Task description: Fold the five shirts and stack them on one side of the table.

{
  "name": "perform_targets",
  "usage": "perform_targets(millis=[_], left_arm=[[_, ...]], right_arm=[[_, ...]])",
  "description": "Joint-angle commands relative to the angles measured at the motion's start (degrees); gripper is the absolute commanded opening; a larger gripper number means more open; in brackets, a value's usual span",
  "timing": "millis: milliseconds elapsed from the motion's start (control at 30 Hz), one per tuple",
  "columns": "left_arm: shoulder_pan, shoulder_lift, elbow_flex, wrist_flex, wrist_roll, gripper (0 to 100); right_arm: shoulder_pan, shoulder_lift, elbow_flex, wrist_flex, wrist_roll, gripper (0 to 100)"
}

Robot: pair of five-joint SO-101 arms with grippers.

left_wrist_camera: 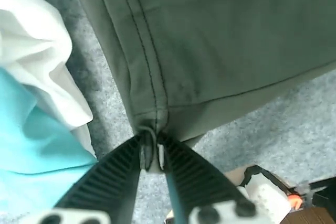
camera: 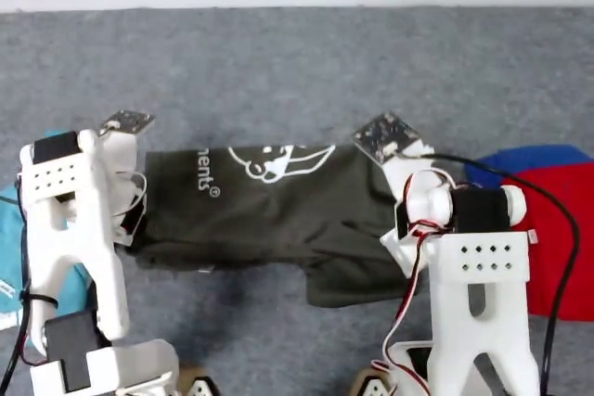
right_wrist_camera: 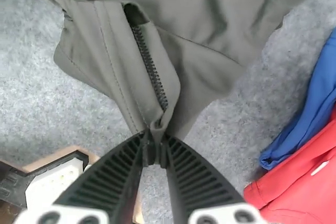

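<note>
As the high view shows, an olive shirt (camera: 269, 206) lies across the middle of the desk (camera: 278, 62). From the left wrist, the left gripper (left_wrist_camera: 151, 153) is pinched tight on its hem; from the right wrist, the right gripper (right_wrist_camera: 155, 149) clamps another edge.

Spread shirt (camera: 269, 210) mid-table (camera: 278, 62), more cloth at both ends.
The left gripper (left_wrist_camera: 151, 153) pinched the spread shirt's left hem; the right gripper (right_wrist_camera: 155, 150) pinched its right end, on the arms' side. A heap of shirts (camera: 7, 229) lay just beside its left end, and two overlapping shirts (camera: 557, 238) lay near its right end.
</note>
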Motion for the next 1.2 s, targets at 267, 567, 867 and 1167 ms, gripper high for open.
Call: perform_targets(millis=[267,567,867,1167], left_arm=[[-0.8,-2.5,-0.2,-0.2,-0.6,9],[-0.9,-2.5,-0.5,-1.8,-0.6,11],[0.4,-1.9,-1.8,-11.3,5.1,11],[12.2,-1.8,-1.5,-25.5,14.1,11]], right_arm=[[0.0,-1.4,-0.3,2.9,0.1,4.1],[3.3,-3.7,-0.4,2.9,-3.5,20.2],[9.4,-8.3,1.1,-5.2,-4.0,20.2],[10.0,1.6,8.5,-32.2,-10.6,20.2]])
